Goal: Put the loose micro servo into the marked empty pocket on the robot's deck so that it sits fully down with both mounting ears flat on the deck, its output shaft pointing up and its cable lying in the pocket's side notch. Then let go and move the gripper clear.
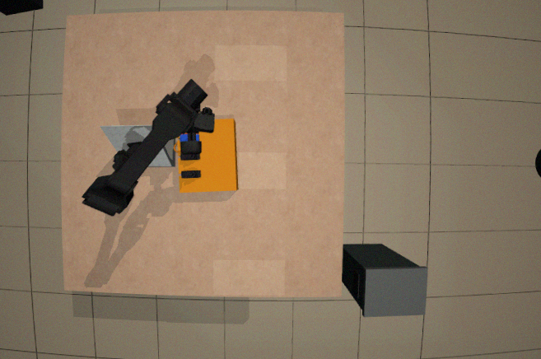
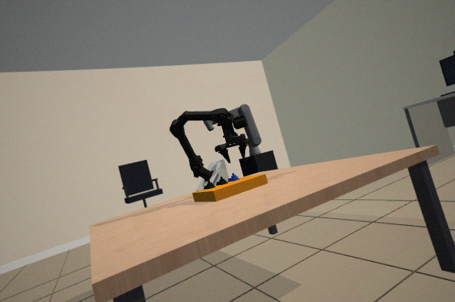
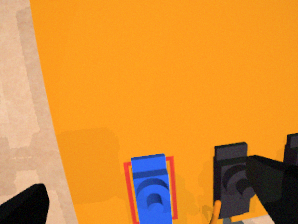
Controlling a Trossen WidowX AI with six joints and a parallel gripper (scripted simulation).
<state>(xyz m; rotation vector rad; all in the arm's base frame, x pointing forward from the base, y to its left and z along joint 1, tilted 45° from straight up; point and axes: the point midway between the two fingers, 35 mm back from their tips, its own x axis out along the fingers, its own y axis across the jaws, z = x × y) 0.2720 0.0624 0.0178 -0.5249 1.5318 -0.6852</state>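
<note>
The blue micro servo (image 1: 184, 137) (image 2: 234, 176) (image 3: 150, 175) stands inside the red pocket outline (image 3: 174, 185) on the orange deck (image 1: 220, 156) (image 2: 242, 185) (image 3: 175, 75), output shaft up. Its visible ear looks level with the deck. Its other end is cut off in the wrist view, so the far ear and the side notch are hidden. I cannot see its cable. My gripper (image 1: 193, 136) (image 2: 236, 160) (image 3: 149, 180) is wide open and empty, above the deck, with its fingertips clear of the blue servo.
A black servo (image 2: 221, 181) (image 3: 232, 185) with an orange cable (image 3: 216, 212) sits beside the blue one. Another black servo (image 1: 190, 174) (image 2: 209, 185) sits farther along the deck. A grey sloped panel (image 1: 114, 132) (image 2: 219, 168) stands at the deck's left side, partly under the arm.
</note>
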